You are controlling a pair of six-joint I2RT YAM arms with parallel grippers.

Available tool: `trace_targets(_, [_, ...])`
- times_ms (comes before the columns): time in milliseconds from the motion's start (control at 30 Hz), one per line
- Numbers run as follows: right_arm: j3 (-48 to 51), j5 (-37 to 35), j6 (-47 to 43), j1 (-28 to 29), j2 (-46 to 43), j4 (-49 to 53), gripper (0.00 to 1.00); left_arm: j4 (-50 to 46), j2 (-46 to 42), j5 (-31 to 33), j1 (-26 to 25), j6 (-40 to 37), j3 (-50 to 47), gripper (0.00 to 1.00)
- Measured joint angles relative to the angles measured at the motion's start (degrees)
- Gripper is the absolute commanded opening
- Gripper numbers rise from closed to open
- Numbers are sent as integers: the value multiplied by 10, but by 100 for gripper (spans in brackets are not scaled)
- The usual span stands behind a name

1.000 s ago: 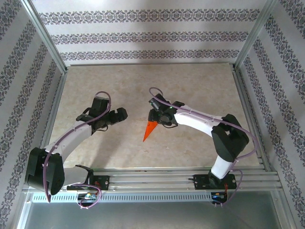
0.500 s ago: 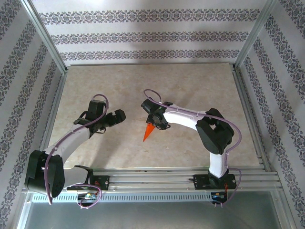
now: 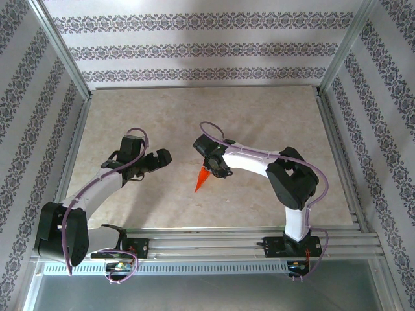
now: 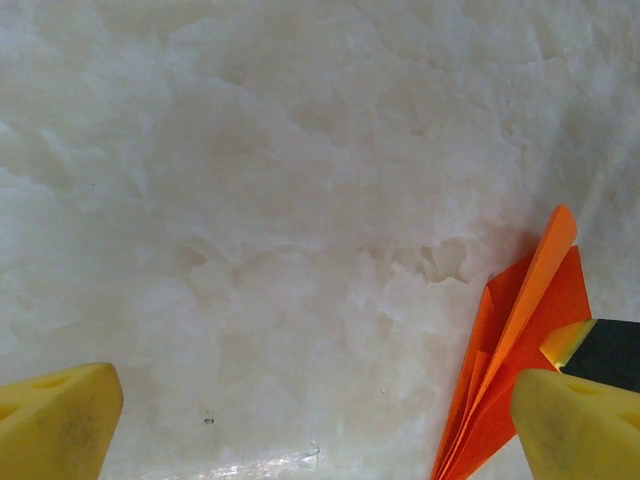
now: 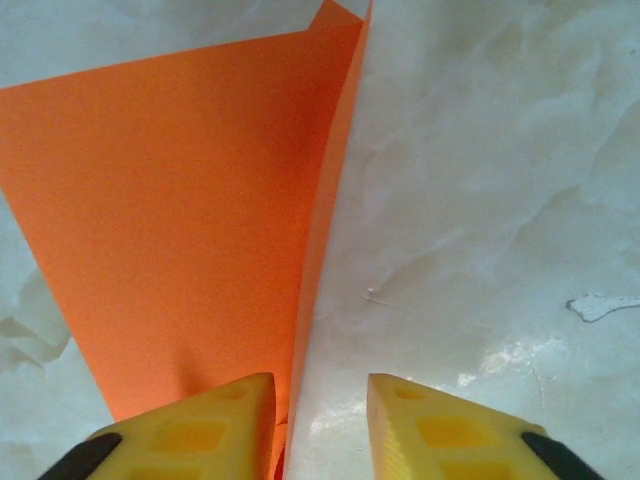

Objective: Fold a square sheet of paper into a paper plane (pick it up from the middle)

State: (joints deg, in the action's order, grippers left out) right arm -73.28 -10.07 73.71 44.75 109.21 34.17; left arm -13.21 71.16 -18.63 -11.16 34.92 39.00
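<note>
Since a second ago the right arm's elbow has tucked in. The right hand (image 3: 209,170) stands over the wide end of the paper plane (image 3: 201,181) on the tabletop (image 3: 272,116), fingers parted astride its raised fold, probably to pinch it. The left hand (image 3: 162,157) gapes wide, nearby.

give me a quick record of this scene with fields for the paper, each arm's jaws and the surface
paper: orange paper plane, a slim folded dart on the table, tip pointing near-left
left jaws: wide apart, nothing between them, left of the plane
right jaws: at the plane's wide end, a narrow gap, with the raised fold running between them
surface: pale marbled table
</note>
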Motion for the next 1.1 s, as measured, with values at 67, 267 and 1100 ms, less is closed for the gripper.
trace_targets(67, [7, 0, 6, 0, -2, -5, 22, 0, 0, 0, 0, 0, 0, 99])
trace_targets(267, [29, -3, 16, -4, -21, -10, 0, 0, 0, 0, 0, 0, 0, 100])
trace_targets(1100, [74, 297, -139, -43, -37, -441, 0, 35, -46, -34, 4, 46, -18, 100])
